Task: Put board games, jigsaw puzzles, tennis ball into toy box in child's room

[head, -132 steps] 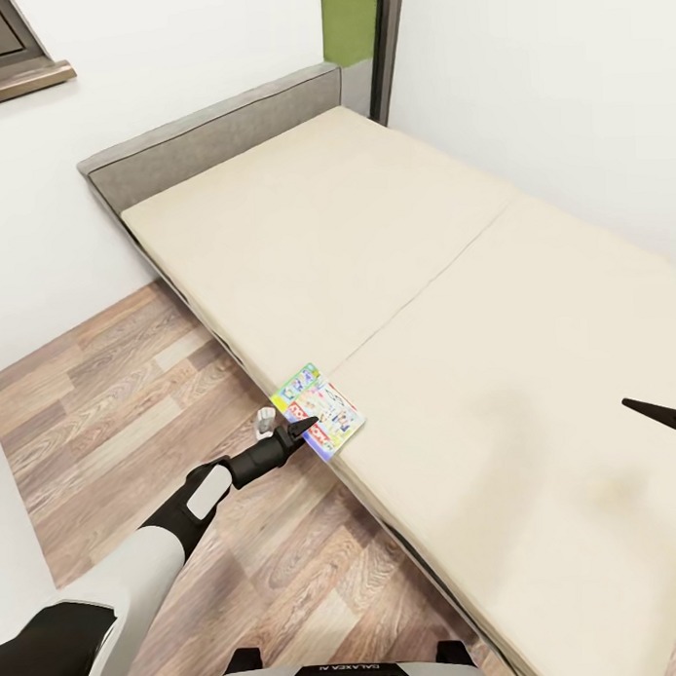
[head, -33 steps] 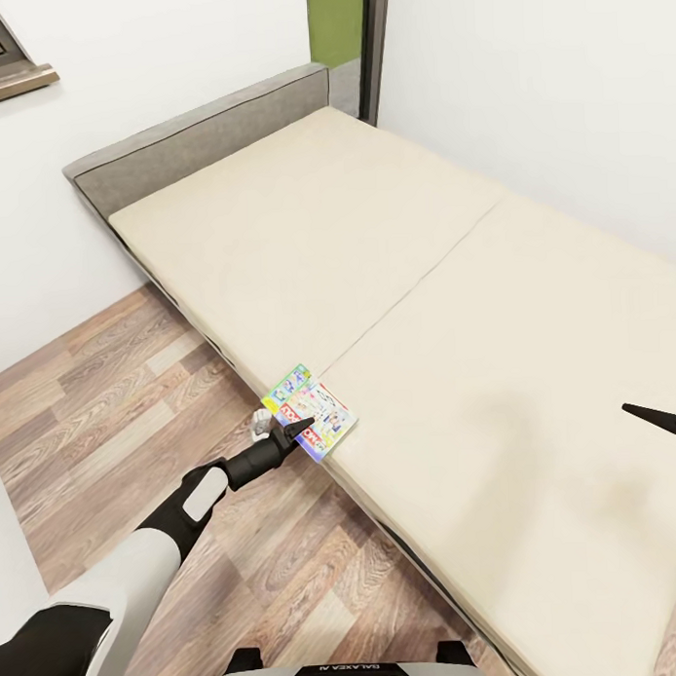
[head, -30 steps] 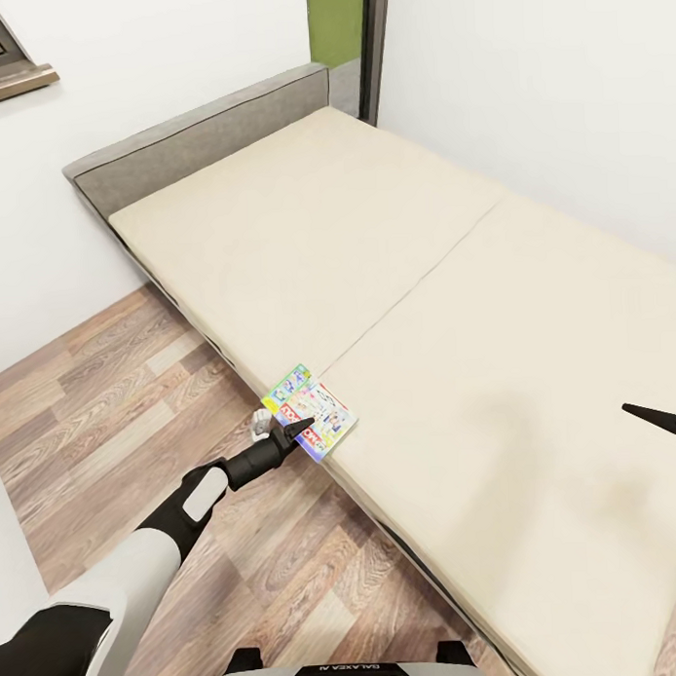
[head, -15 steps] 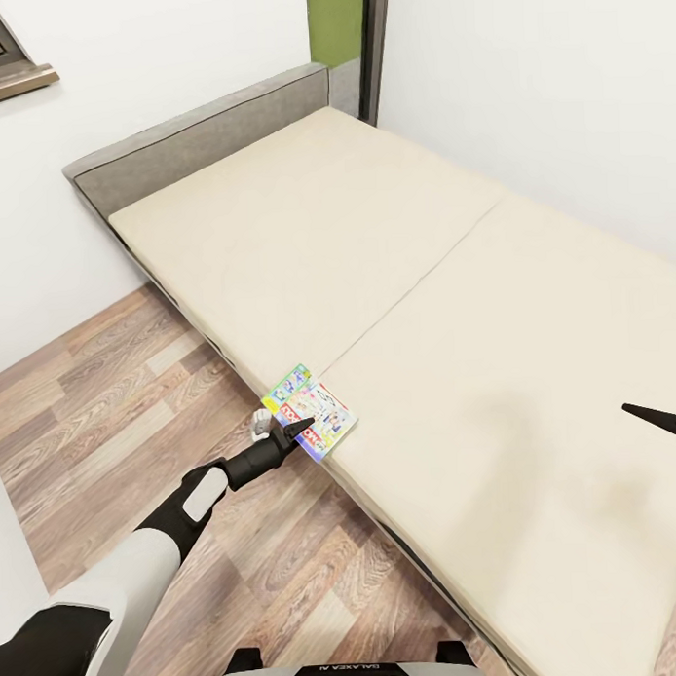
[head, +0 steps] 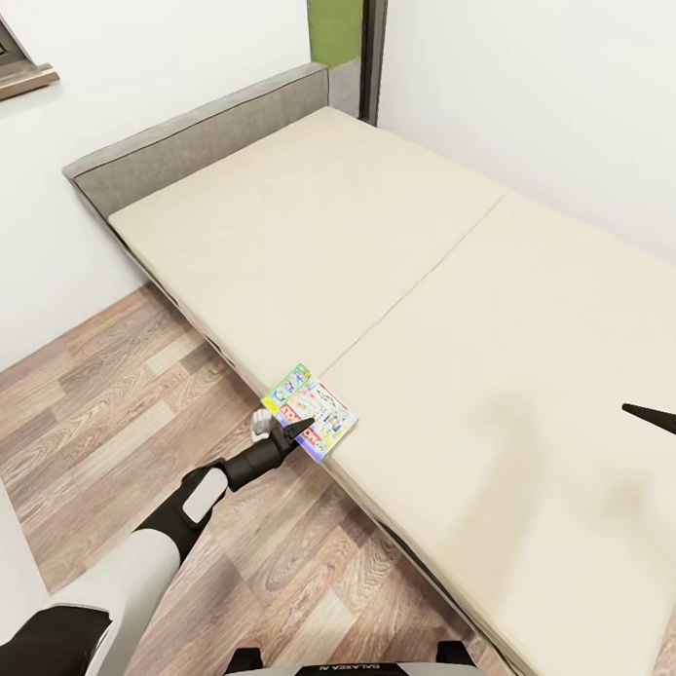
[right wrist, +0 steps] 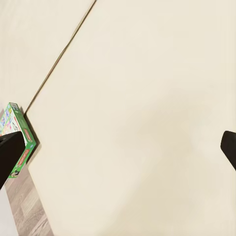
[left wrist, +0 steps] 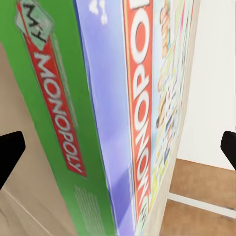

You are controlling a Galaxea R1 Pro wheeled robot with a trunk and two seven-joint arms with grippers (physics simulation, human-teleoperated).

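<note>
White walls (head: 524,88) meet behind a wide cream bed (head: 394,278) with a grey headboard (head: 195,138). Wood-plank floor (head: 97,415) runs alongside, a green strip (head: 335,24) beside a dark door frame (head: 374,44).

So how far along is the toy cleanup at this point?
Nothing here looks finished. The Monopoly box lies at the bed edge, between the open fingers of the left hand, not yet gripped. The right hand hangs open over the mattress. Grasping and boxing it remain.

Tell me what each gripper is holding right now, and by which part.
Nothing is held. The left gripper is open, fingers apart either side of the Monopoly box at its edge. The right gripper is open over the bed.
</note>
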